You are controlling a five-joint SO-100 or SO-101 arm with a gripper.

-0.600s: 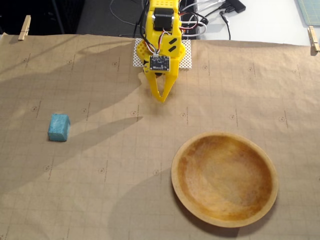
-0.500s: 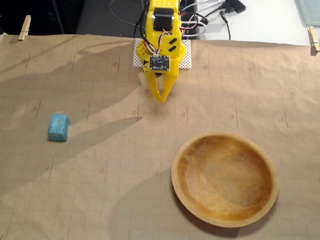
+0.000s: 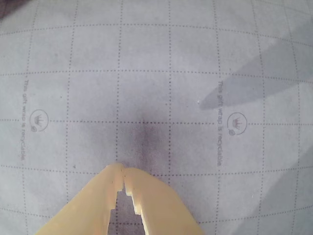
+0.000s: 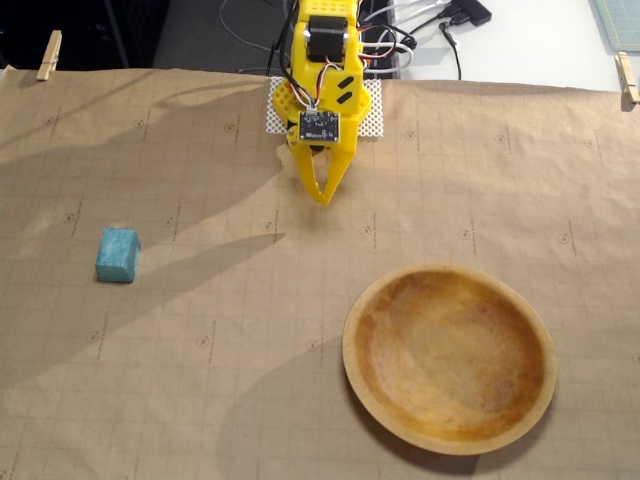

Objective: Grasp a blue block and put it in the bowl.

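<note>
You have one blue block (image 4: 118,255), one bowl (image 4: 449,358), one gripper (image 4: 322,199), and two clothespins (image 4: 48,55) on the paper.

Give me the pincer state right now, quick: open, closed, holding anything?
Pincer: closed, tips together, holding nothing; the blue block lies apart on the paper.

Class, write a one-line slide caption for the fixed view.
Closed yellow gripper hovers between blue block and empty wooden bowl.
</note>
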